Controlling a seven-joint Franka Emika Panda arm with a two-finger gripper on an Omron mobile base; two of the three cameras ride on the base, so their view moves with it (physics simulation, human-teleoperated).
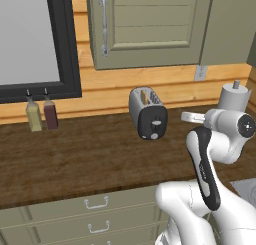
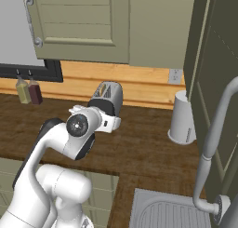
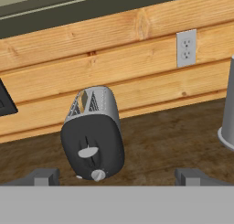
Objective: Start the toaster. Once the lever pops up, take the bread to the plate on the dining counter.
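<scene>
Silver-grey body: the toaster stands upright on the dark wood desk, close to the plank wall behind it.
End panel: black, facing the robot, with the lever about halfway up its slot and a round knob below it.
Slots: the bread shows as a tan edge in one slot of the toaster; the other slot cannot be read.
Gripper: the gripper hangs in front of the toaster's end panel, well apart from it, jaws spread wide and holding nothing; its two tips frame the toaster from either side in the hand view.
Left of toaster: two bottles, one yellowish and one dark red, stand against the wall under a black-framed window.
Right of toaster: a wall outlet on the planks and a pale grey cylinder on the desk.
Further right: a sink and a curved grey cabinet door handle.
Above toaster: an olive-green cabinet door with a metal handle.
</scene>
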